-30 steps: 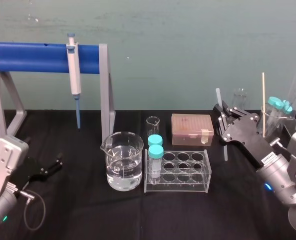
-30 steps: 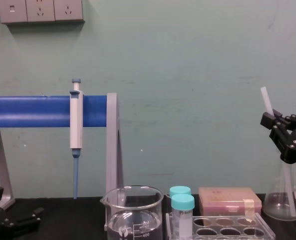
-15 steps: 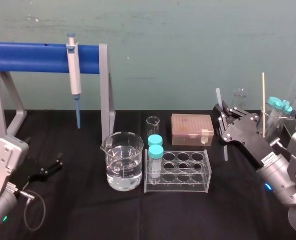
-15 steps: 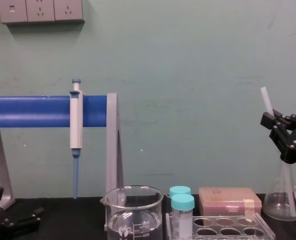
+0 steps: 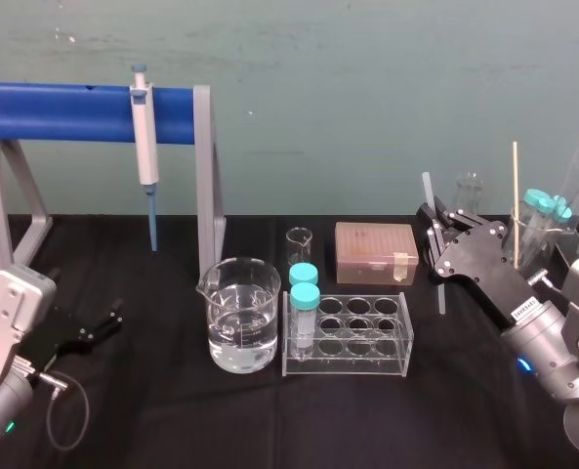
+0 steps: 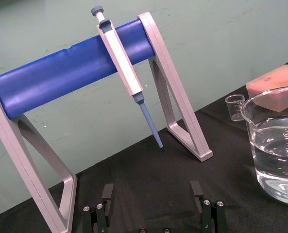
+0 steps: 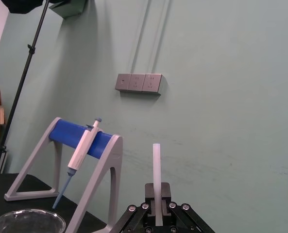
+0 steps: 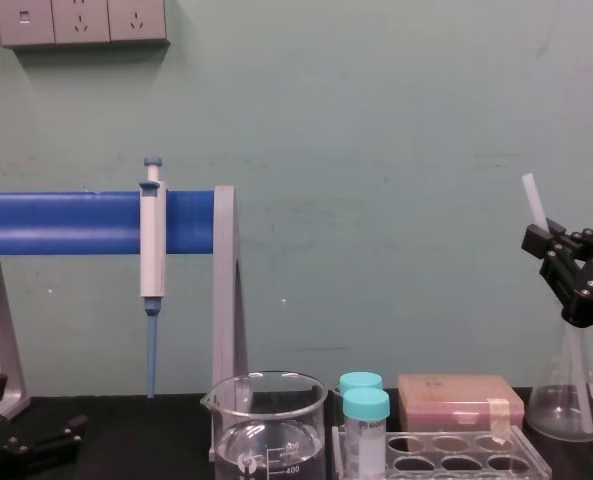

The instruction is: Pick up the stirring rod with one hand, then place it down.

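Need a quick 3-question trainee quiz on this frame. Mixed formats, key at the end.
1. What is the right gripper clamping?
A. the pipette
B. the stirring rod
C. the beaker

2. True or false: the left gripper is open and holds nothing.

3. How many teal-capped tubes stand in the clear rack?

Key: 1 B; 2 true; 3 two.
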Motion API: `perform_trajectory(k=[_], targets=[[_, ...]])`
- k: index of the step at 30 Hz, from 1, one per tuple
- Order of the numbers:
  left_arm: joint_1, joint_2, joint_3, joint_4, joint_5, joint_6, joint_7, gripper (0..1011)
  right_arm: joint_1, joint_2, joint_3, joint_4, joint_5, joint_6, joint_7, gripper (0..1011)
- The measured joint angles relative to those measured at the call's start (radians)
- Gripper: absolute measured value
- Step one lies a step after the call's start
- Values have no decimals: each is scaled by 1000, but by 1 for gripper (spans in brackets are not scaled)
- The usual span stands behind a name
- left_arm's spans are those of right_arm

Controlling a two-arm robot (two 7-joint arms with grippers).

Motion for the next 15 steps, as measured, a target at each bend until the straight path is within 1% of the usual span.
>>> perform_trajectory(k=[15], targets=[[0, 0, 0, 0, 0, 0, 0, 1000, 0, 0, 0, 0, 0, 0, 0, 66]])
